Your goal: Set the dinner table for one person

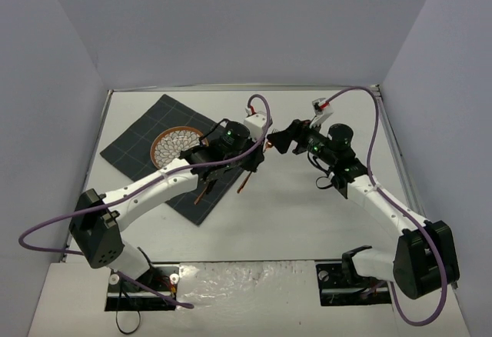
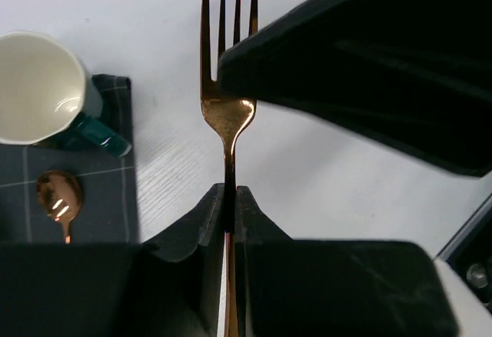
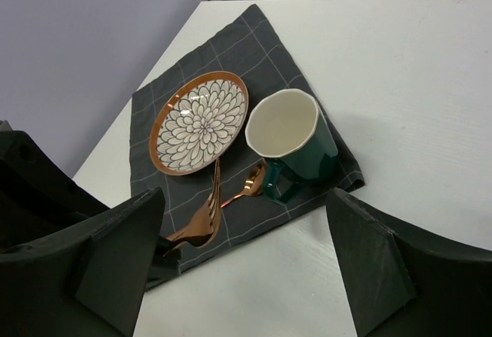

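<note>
A dark checked mat [image 1: 134,146] is lying turned diagonally near the far-left corner of the table [image 1: 307,214]. A round plate [image 3: 200,121] with a petal pattern and copper rim is sitting on it. A green mug [image 3: 294,143], white inside, is standing upright beside the plate. A copper spoon [image 3: 250,185] is lying on the mat just beside the mug. A copper fork [image 2: 228,114] is pointing its tines over bare table just off the mat's edge. Grey walls [image 1: 231,29] are standing along the left, far and right edges.

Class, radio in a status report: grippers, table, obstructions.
Left gripper shut on fork over dinner table. Right gripper open, empty. Plate, cup, spoon on mat. Right gripper crowds fork tines.
</note>
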`<state>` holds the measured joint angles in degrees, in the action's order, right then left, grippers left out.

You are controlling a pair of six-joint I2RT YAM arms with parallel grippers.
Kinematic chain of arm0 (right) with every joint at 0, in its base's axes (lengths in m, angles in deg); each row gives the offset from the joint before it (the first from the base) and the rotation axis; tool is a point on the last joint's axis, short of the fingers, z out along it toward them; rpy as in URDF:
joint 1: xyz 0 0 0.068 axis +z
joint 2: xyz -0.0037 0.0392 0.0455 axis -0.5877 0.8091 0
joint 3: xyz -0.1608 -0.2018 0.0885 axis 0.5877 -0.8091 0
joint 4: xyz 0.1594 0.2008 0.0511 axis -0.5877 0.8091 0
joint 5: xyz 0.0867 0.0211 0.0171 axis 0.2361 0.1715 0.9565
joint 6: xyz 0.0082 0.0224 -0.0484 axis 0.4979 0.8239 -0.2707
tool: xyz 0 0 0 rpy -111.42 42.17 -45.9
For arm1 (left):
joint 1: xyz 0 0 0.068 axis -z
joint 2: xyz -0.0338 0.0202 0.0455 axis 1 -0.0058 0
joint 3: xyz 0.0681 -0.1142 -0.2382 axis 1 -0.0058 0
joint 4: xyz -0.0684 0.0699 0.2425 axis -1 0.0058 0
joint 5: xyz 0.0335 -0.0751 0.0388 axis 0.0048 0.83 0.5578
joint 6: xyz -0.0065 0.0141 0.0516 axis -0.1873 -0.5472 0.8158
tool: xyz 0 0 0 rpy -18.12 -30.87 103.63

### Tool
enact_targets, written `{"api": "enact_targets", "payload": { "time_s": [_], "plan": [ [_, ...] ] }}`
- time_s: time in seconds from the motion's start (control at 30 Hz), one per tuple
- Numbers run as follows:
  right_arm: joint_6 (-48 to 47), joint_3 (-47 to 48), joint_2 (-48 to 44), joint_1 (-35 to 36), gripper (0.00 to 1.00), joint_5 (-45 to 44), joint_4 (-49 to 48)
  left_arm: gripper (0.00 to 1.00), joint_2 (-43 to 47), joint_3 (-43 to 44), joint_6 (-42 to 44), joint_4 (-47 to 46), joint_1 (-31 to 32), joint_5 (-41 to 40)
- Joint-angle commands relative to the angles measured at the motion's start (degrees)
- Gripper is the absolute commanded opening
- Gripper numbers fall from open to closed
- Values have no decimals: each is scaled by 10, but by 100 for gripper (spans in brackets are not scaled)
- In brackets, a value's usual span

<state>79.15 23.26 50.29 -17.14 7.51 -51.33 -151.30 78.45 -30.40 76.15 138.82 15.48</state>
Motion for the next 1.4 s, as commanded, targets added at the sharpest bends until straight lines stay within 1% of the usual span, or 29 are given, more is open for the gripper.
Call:
{"api": "enact_targets", "payload": {
  "time_s": [0.0,0.03,0.1,0.2,0.23,0.3,0.37,0.43,0.57,0.6,0.67,0.73,0.77,0.8,0.9,1.07,1.23,1.37],
  "plan": [
    [-86,79,-53,2,93,-58,117,0,66,-8,80,16,-48,1],
    [-101,89,-60,1,97,-81,147,0,75,-12,87,24,-66,8],
    [-125,117,-71,0,99,-123,191,0,91,-20,106,38,-100,18],
    [-156,142,-83,-4,100,-167,243,0,116,-31,135,61,-159,33],
    [-164,147,-87,-5,100,-172,254,0,119,-31,145,70,-180,38],
    [-172,155,-100,-7,100,-193,275,0,124,-28,170,98,-247,57],
    [-173,153,-111,-7,100,-202,280,0,120,-15,207,125,-280,63],
    [-174,150,-114,-7,100,-203,280,0,115,-9,234,135,-314,66],
    [-167,139,-128,-6,100,-187,279,0,72,21,318,158,-408,83],
    [-163,138,-129,-6,100,-180,280,0,71,24,331,155,-427,93],
    [-155,132,-137,-6,100,-142,269,0,30,31,361,135,-481,138],
    [-153,120,-151,-1,100,-119,255,0,0,41,393,111,-518,167],
    [-154,118,-155,1,100,-115,252,0,-26,54,404,106,-529,184],
    [-156,116,-158,4,100,-111,249,0,-26,54,412,102,-538,184],
    [-169,106,-172,17,100,-117,241,0,-96,101,448,95,-572,220],
    [-182,94,-172,36,100,-116,233,0,-191,161,517,99,-585,231],
    [-193,94,-158,43,100,-111,233,0,-268,219,530,115,-608,275],
    [-201,92,-155,43,100,-106,231,0,-298,241,539,116,-616,286]
  ]
}}
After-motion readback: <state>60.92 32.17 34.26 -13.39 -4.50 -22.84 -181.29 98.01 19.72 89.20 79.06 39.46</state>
